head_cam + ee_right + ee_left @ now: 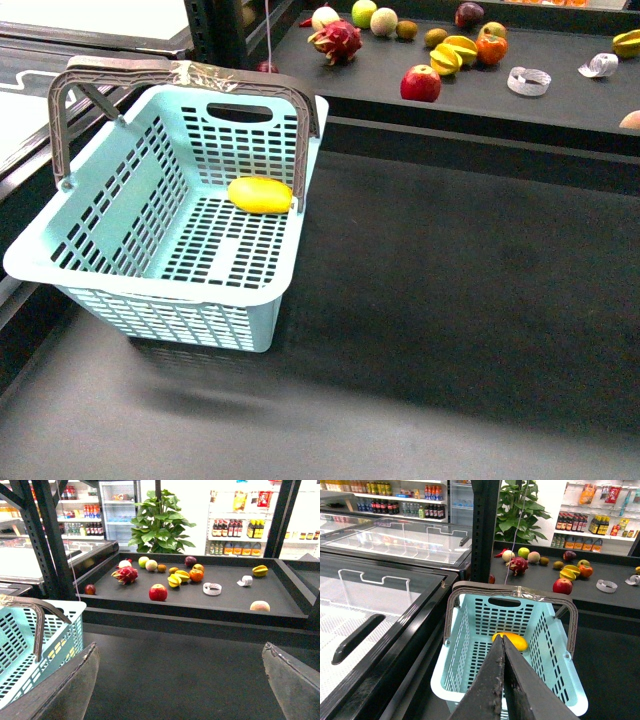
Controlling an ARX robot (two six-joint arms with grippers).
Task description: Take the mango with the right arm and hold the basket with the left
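The pale turquoise basket (140, 282) stands on the left of the dark counter, both grey-brown handles (180, 68) raised, one wrapped in clear tape. The yellow mango (260, 195) lies inside on the basket floor near the far wall. Neither arm shows in the front view. In the left wrist view my left gripper (502, 640) is shut on nothing, held level short of the basket (485, 617), its fingers covering part of the mango (517, 641). My right gripper (180, 647) is open and empty over bare counter, with the basket (60, 645) off to one side.
A raised black shelf (560, 110) behind the counter carries a red apple (421, 83), a dragon fruit (337, 41), a starfruit (455, 52), other fruit and tape rolls (528, 80). Glass-topped freezers (380, 605) and a black post (485, 530) flank the basket.
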